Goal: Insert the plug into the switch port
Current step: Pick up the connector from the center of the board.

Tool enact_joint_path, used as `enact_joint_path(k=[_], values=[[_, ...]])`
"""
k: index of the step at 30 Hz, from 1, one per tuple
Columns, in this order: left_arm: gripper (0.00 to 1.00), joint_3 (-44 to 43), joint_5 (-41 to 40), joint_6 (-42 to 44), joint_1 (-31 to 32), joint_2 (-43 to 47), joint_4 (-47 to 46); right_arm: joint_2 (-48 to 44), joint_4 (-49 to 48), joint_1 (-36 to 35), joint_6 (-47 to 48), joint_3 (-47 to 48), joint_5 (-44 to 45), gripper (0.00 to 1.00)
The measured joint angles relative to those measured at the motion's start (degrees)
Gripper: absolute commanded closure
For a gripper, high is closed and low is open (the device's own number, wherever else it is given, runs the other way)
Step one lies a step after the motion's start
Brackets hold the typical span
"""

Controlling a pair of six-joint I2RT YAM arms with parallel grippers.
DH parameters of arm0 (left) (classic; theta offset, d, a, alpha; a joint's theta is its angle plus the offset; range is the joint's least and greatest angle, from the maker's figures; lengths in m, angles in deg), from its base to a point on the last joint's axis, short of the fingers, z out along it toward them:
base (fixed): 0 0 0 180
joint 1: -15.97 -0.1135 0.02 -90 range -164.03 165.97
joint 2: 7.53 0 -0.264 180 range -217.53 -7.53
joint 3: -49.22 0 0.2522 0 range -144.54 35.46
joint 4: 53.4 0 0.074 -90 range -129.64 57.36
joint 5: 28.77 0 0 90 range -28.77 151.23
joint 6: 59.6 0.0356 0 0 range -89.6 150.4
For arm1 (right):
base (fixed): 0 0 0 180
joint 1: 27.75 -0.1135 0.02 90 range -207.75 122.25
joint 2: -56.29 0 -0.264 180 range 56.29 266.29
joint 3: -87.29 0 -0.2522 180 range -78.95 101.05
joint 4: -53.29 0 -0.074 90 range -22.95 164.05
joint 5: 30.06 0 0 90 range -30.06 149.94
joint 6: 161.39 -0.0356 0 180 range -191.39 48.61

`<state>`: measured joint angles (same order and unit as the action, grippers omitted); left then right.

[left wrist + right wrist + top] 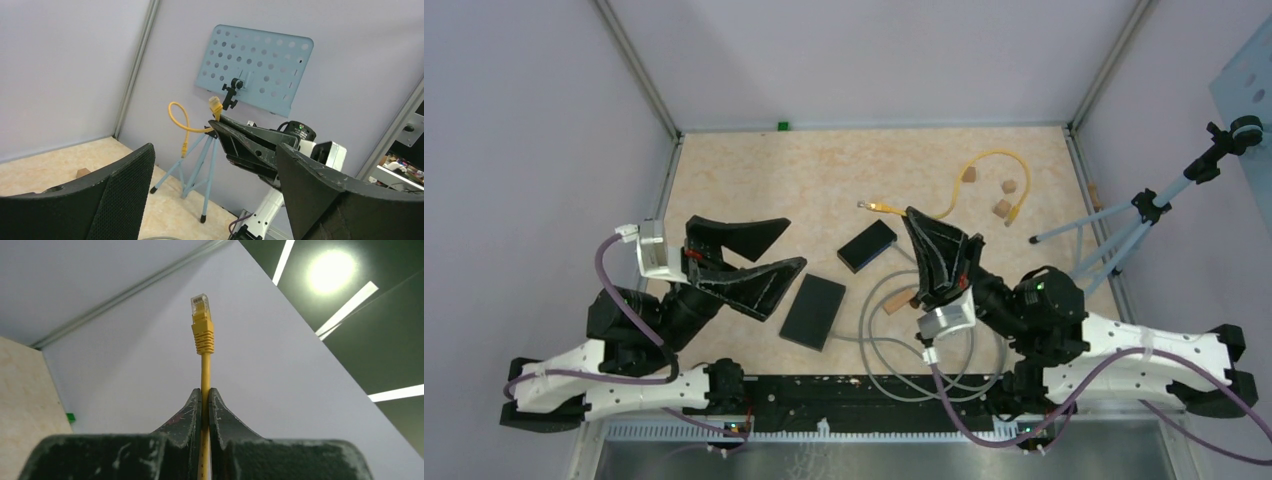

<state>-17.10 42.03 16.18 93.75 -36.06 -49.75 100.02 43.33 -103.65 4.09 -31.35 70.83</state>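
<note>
Right gripper [205, 390] is pinching the yellow cable [205, 370] just behind the plug [871, 206], which is projecting leftward past the jaws, long axis left-right. Small black box [867, 246], probably the switch, is lying just near of it. Left gripper [795, 243] is gaping wide, empty.
</note>
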Motion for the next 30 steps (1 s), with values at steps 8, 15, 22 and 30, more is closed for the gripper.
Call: enact_joint_path(k=[8,15,22,30], values=[[0.01,0.0,5.2,3.1,0.0,-1.1,-0.5,7.8,-14.1,-10.0,22.9,-1.3,12.9,1.00],[0.10,0.0,9.7,7.4,0.0,-5.0,-4.0,12.8,-16.1,-14.3,32.8,2.8,17.2,1.00],[0.21,2.4,6.1,8.0,0.0,-5.6,-13.1,14.7,-17.4,-15.6,36.2,4.0,18.1,1.00],[0.25,3.8,2.1,5.0,0.0,-9.6,-22.0,15.3,-17.5,-16.6,37.0,4.3,18.4,1.00]])
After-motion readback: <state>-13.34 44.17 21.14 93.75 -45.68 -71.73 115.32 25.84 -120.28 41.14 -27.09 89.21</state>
